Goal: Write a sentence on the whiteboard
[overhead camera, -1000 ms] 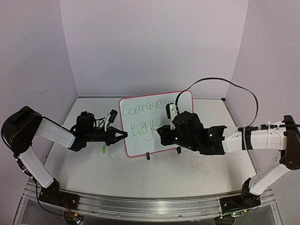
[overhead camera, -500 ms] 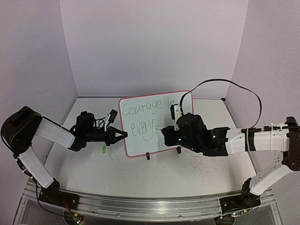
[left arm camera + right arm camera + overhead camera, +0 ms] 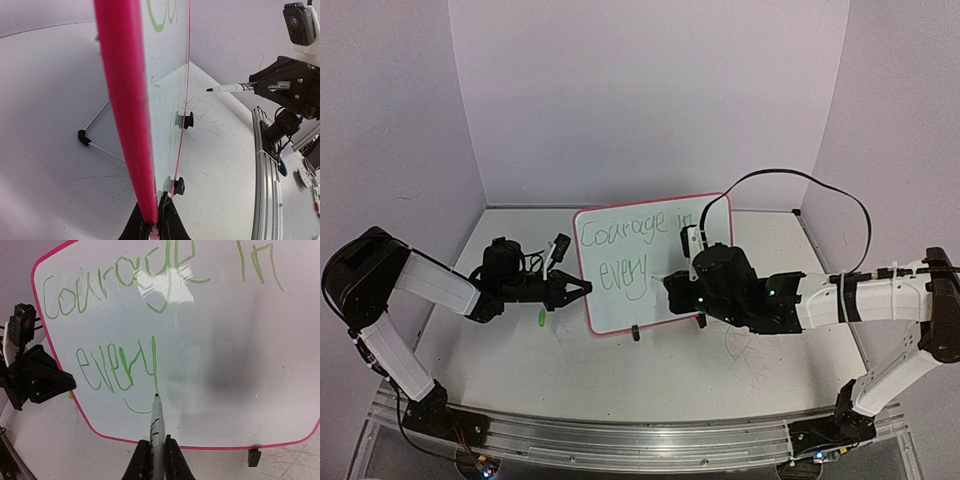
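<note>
Currently my right tool (image 3: 152, 452) is pinched tight on a marker (image 3: 157, 422), tip pointing at the whiteboard (image 3: 240, 340) just below the "y" of "every"; the left wrist view shows a small gap between tip and board face. Green sentence (image 3: 120, 285) reads "Courage in" over "every". My left tool (image 3: 151, 227) is clamped on the board's left rim. Board stands upright on the surface (image 3: 670, 370) on black clip feet (image 3: 184, 120).

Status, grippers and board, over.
Left gripper shut on whiteboard rim. Right gripper shut on marker, tip off the surface. Sentence stops at "Courage in every". Nothing blocking.
</note>
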You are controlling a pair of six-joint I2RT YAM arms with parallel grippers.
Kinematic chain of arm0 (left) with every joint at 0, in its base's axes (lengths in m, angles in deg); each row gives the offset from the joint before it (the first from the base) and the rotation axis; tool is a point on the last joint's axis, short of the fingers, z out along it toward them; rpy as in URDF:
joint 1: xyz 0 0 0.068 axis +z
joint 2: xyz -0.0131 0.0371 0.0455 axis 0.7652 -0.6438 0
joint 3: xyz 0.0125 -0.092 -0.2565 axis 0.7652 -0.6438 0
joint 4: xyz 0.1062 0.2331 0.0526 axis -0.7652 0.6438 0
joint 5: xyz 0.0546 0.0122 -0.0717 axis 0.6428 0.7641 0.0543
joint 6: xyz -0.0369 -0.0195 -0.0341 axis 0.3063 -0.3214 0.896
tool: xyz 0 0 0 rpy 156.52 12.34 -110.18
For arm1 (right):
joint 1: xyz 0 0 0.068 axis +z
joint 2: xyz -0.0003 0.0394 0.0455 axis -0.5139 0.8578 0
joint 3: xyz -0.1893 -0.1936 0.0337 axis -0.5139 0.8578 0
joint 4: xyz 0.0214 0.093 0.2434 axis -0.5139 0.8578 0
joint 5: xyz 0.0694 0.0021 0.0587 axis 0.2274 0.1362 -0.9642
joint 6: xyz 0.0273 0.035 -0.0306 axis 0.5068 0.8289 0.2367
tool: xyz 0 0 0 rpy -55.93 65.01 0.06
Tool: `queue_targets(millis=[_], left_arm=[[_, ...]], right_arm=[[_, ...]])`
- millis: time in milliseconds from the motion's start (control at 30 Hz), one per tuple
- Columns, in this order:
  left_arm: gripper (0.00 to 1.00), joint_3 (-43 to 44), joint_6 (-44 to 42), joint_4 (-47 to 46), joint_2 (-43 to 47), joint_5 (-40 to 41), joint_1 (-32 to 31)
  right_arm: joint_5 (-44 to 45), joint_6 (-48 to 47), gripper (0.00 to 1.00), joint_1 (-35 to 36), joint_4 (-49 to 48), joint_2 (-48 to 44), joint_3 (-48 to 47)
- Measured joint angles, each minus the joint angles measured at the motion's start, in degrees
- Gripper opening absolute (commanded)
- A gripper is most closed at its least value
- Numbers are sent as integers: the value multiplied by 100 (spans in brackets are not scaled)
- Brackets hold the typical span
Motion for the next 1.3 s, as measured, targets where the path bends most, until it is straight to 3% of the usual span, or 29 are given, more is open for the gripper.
queue_targets(millis=[1300], left_arm=[[0, 42, -9, 90, 0, -2, 0]], right_arm=[[426, -245, 0, -418, -47, -98, -1]])
